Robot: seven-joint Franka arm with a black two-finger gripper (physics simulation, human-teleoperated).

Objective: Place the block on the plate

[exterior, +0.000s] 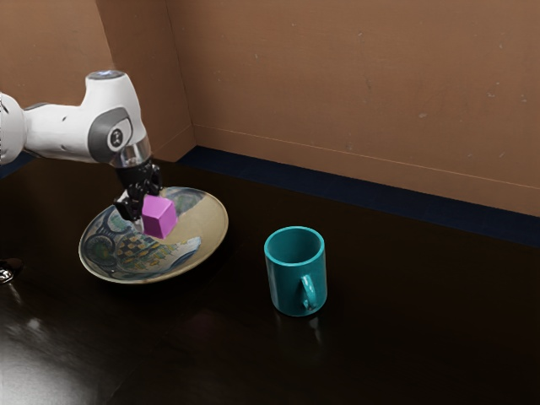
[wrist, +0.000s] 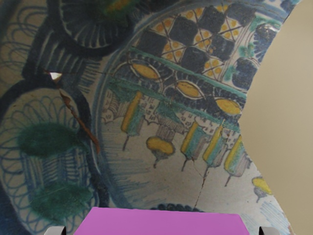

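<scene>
So in the exterior view the fingers [exterior: 126, 208] look closed on the purple block [exterior: 159, 217], which is hanging over the plate [exterior: 216, 226], tipped a bit and not touching down as far as I can tell. Biggest worry imo is letting go too high: it'd land on a corner, bounce and maybe roll over the plate's rim onto the bench [exterior: 396, 337]. The teal mug [exterior: 285, 287] sits off to the exterior view's right of the plate, so it's only trouble if the arm swings wide. In the wrist view the block has a fingertip at either side, with the plate's painted surface beyond. Lowering too far could jam it into the plate and twist it in the grip.
</scene>
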